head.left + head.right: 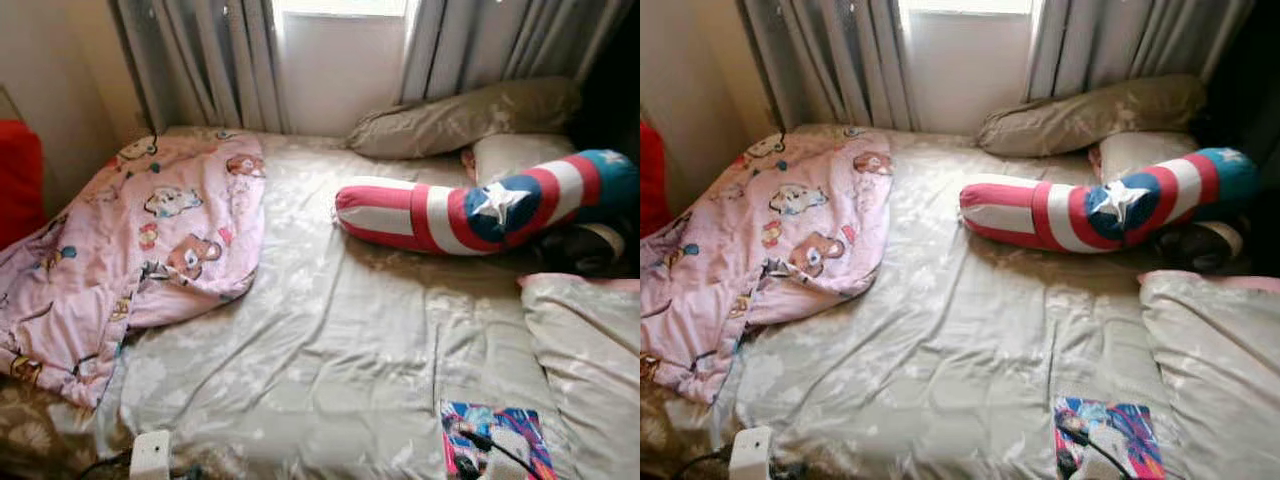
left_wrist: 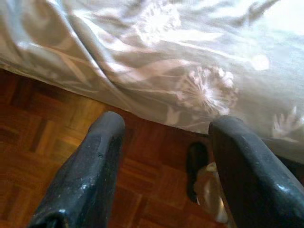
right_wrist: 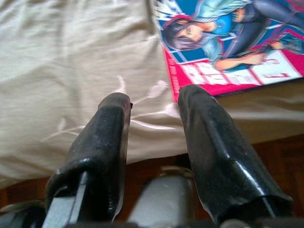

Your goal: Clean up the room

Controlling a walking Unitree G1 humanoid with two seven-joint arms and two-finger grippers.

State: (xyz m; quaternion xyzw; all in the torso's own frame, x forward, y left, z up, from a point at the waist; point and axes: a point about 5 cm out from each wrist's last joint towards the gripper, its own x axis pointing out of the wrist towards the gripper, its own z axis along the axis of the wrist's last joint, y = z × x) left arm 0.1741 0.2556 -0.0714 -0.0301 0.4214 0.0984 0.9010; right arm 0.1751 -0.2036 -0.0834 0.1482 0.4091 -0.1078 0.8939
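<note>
A colourful comic magazine point(image 1: 495, 432) lies flat on the bed's front right corner. My right gripper point(image 3: 153, 97) hangs open at the bed's front edge, beside the magazine's point(image 3: 228, 42) near corner, with nothing between its fingers. My left gripper point(image 2: 168, 121) is open low beside the hanging floral sheet point(image 2: 190, 61), over the parquet floor point(image 2: 52, 137). A rumpled pink cartoon blanket point(image 1: 150, 240) covers the bed's left side. A red, white and blue star bolster point(image 1: 470, 210) lies across the right.
An olive pillow point(image 1: 460, 115) and a pale pillow point(image 1: 515, 152) rest by the curtained window point(image 1: 340, 60). A folded grey quilt point(image 1: 590, 350) lies at the right edge. A dark object point(image 2: 197, 171) sits on the floor by the sheet. Something red point(image 1: 18, 180) stands at far left.
</note>
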